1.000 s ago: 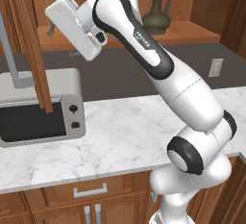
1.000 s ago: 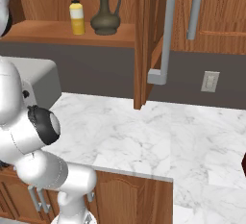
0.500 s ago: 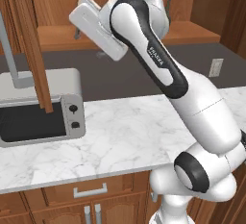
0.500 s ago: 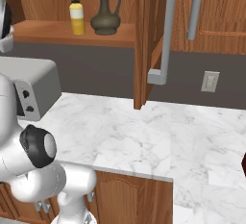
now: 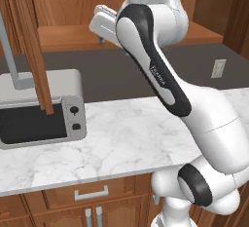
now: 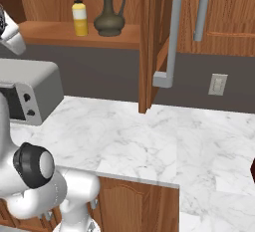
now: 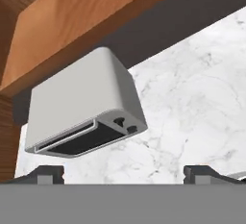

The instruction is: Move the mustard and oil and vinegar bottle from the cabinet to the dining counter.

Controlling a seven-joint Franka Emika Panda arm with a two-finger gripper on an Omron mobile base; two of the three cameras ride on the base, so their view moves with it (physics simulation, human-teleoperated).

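On the shelf [image 6: 60, 33] of the open wooden cabinet stands the yellow mustard [image 6: 79, 19]. The dark oil and vinegar bottle [image 6: 109, 14] stands just to its right. My white hand [image 5: 103, 22] is raised to shelf height in front of the cabinet, well left of both bottles and apart from them. In the hand view my gripper [image 7: 124, 174] is open, its fingertips [image 7: 45, 172] wide apart with nothing between them. It looks down at the toaster oven [image 7: 81, 107] and the marble worktop [image 7: 192, 98]. The dining counter is out of view.
An open cabinet door [image 6: 148, 42] with a long grey bar handle [image 6: 169, 32] juts out to the right of the bottles. Another open door [image 5: 31, 41] hangs over the toaster oven [image 5: 39, 109]. A wall outlet [image 6: 217, 84] sits above the worktop [image 6: 149, 141].
The arm has stayed bent and swung right. The hand has moved right along the front of the shelf in the left base view. The jaws stay open.
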